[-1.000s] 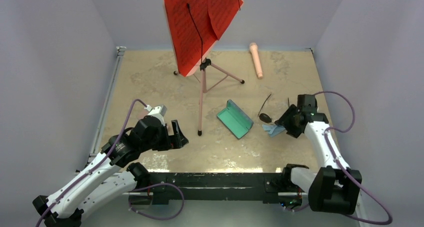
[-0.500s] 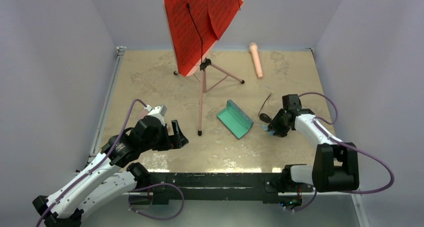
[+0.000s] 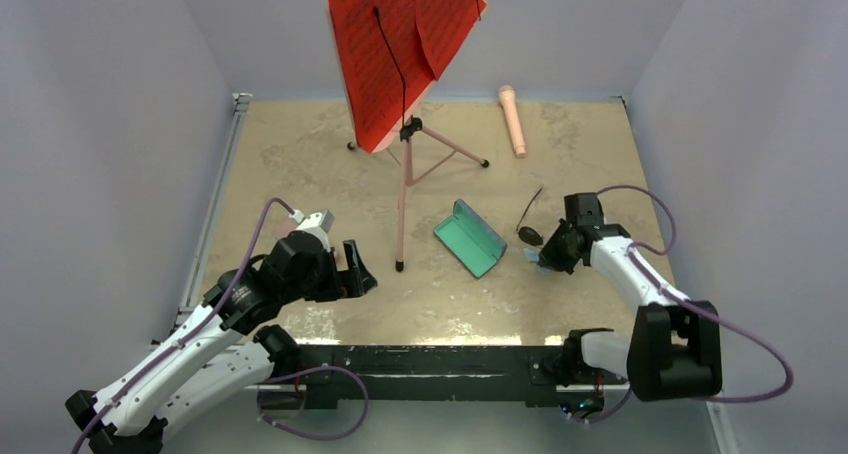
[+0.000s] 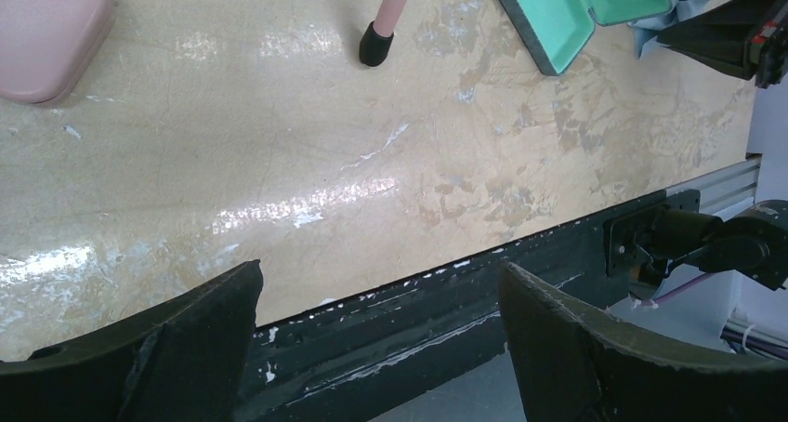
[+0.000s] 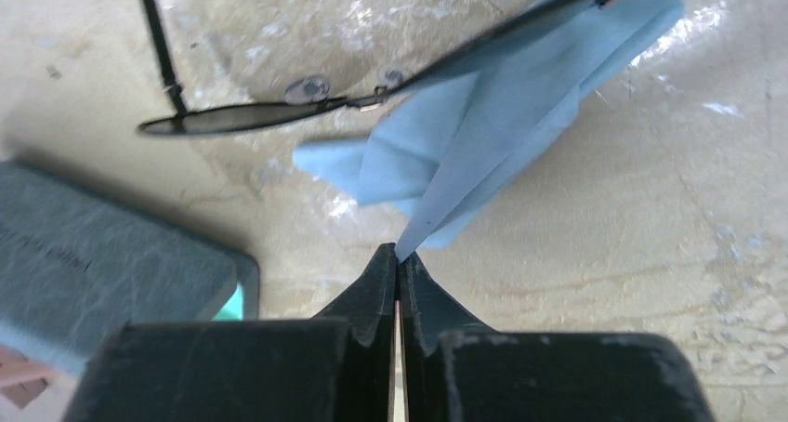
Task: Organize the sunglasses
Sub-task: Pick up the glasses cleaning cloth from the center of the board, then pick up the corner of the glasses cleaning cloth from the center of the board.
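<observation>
Jaws of the right gripper (image 5: 398, 255) are pressed flat together on the pointed corner of a blue cloth (image 5: 492, 115), with only the very tip of the fabric caught between them. Jaws of the left gripper (image 4: 379, 283) stand wide and hold nothing, hanging over bare counter (image 4: 279, 143) with the pink case (image 4: 46, 32) at the upper left of that wrist view.

In the right wrist view, the black sunglasses (image 5: 232, 117) lie open on the counter across the top of the frame. One dark lens is at upper left, while the other side of the frame rests on the cloth toward upper right. The grey-blue case (image 3: 470, 236) lies open just left of them in the overhead view, its green lining showing. No white-framed pair shows in any view.

The main risk is that the cloth lies under part of the glasses. Pulling it away quickly would likely drag or spin the frame, scrape a lens on the counter, or knock a thin arm against the case. The grip is also slight, so the corner could slip free on a lift.
</observation>
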Robot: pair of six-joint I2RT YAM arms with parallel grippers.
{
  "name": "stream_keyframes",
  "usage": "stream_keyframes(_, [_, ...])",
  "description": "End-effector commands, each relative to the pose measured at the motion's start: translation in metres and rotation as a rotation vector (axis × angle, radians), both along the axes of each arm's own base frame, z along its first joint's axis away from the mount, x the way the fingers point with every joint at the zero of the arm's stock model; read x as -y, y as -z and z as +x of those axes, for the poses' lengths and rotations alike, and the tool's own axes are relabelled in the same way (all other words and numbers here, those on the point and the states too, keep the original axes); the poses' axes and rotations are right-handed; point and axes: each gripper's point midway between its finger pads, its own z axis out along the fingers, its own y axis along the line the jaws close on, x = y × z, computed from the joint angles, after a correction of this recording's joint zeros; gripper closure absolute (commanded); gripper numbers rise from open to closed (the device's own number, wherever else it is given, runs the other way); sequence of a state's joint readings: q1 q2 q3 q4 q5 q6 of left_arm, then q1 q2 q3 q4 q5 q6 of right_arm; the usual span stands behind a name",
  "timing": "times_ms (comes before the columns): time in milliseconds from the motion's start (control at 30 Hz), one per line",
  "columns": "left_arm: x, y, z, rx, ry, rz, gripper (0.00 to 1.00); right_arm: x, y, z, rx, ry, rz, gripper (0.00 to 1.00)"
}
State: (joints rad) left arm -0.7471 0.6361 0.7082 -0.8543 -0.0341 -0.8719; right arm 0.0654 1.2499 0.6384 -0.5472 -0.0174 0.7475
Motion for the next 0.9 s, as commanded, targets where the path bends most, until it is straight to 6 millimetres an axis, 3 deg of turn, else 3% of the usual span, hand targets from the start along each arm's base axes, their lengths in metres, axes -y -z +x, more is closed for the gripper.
stream_keyframes(0, [0.002, -0.010, 0.003, 0.026, -0.004, -0.022, 0.00, 0.001, -0.024, -0.017, 0.072, -0.062, -0.014, 1.00])
stream_keyframes(133, [0.003, -0.010, 0.004, 0.023, -0.006, -0.022, 0.00, -0.019, -0.040, -0.044, 0.122, -0.148, 0.090, 1.00])
stream_keyframes(367, [0.009, -0.014, 0.003, 0.018, 0.013, -0.053, 0.00, -0.030, -0.070, -0.085, 0.205, -0.187, 0.168, 1.00])
stream_keyframes(633, [0.017, -0.012, 0.001, -0.011, 0.025, -0.078, 0.00, -0.070, -0.123, -0.113, 0.306, -0.394, 0.375, 1.00])
stream_keyframes(867, [0.023, -0.011, 0.001, -0.024, 0.034, -0.098, 0.00, -0.094, -0.174, -0.121, 0.405, -0.509, 0.453, 1.00])
